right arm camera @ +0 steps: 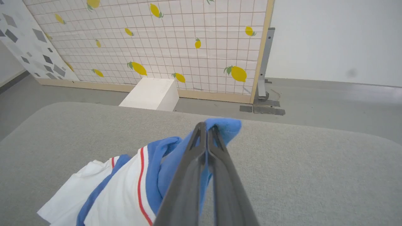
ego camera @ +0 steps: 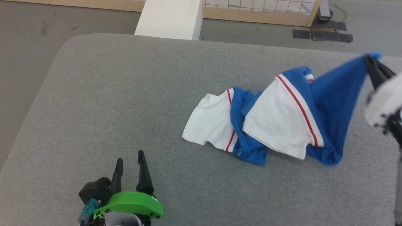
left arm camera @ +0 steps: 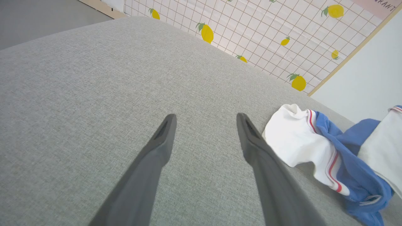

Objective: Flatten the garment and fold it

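Note:
The garment [ego camera: 282,119], blue with white sleeves and thin red stripes, lies crumpled on the grey padded table [ego camera: 125,94], right of centre. Its right blue corner is pulled up off the surface, and my right gripper [ego camera: 370,61] is shut on that corner at the right edge of the head view. In the right wrist view the two fingers [right arm camera: 205,128] meet on a fold of the blue garment [right arm camera: 226,127]. My left gripper [ego camera: 128,157] stands open at the lower left, well apart from the garment [left arm camera: 329,150], nothing between its fingers [left arm camera: 205,121].
A white block [ego camera: 171,17] stands on the floor past the table's far edge. Behind it runs a lemon-patterned grid panel [right arm camera: 157,40] with a wooden frame. Grey floor surrounds the table, whose rounded far-left corner [ego camera: 72,42] shows.

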You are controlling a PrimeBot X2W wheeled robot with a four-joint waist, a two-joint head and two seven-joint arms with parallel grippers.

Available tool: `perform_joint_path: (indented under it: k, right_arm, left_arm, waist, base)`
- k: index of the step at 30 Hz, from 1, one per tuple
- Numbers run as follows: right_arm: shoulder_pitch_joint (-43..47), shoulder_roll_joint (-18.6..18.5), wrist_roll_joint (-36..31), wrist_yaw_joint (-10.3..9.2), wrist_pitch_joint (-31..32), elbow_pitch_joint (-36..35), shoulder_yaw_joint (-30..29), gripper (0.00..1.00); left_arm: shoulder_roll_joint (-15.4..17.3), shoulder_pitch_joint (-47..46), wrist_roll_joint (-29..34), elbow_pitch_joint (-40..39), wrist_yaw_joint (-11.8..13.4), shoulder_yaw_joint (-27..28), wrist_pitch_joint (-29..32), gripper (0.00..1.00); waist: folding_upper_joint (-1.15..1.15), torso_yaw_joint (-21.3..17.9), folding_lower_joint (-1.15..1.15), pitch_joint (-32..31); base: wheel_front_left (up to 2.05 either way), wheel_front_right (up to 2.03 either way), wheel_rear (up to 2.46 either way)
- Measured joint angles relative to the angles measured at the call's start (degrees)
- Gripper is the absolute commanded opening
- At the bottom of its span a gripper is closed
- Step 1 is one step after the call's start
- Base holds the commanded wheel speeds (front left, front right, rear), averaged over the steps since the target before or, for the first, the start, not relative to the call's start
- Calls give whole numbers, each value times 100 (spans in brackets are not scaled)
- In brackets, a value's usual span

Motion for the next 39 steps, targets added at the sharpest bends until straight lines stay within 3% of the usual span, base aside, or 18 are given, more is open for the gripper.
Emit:
perform_joint_path:
  k: [9, 10, 11, 12, 18, 23, 31, 39]
  right_arm:
    - [2139, 350, -332, -1, -312, 60, -2046, 0]
    - [2265, 416, -385, -1, -390, 154, -2180, 13]
    - [2324, 454, -432, -1, -471, 238, -2249, 39]
    - [2365, 470, -508, -1, -592, 347, -2296, 100]
    - [2297, 374, -859, -1, -1190, 549, -2165, 100]
    - [2011, 198, -802, -1, -1269, 52, -1322, 100]
    - [1947, 2, -294, -1, -167, -437, 486, 100]
    - [1950, -405, -252, -1, 568, 56, 1621, 100]
  left_arm:
    - [0, 4, 36, 44, -30, -4, 0, 100]
    - [0, 4, 51, 51, -36, 1, 0, 100]
    - [1, 3, 56, 57, -37, 3, 0, 100]
    - [1, 3, 75, 71, -49, 1, 0, 100]
    - [1, 2, 93, 141, -79, -5, 0, 100]
    - [1, 4, 93, 186, -101, -33, 0, 100]
    - [0, 4, 93, 190, -103, -56, 0, 100]
    - [0, -2, 90, 183, -104, -78, 0, 100]
  waist:
    - [0, -70, 0, 67]
    - [0, -86, 0, 70]
    - [0, -100, 0, 73]
    - [0, -120, 0, 76]
    - [0, -195, 0, 23]
    - [0, -209, 0, -77]
    - [0, -65, 0, -98]
    - [0, 211, 0, 28]
  base:
    - [0, 0, 0]
    - [0, 0, 0]
    - [0, 0, 0]
    - [0, 0, 0]
    - [0, 0, 0]
    - [0, 0, 0]
    - [0, 0, 0]
    - [0, 0, 0]
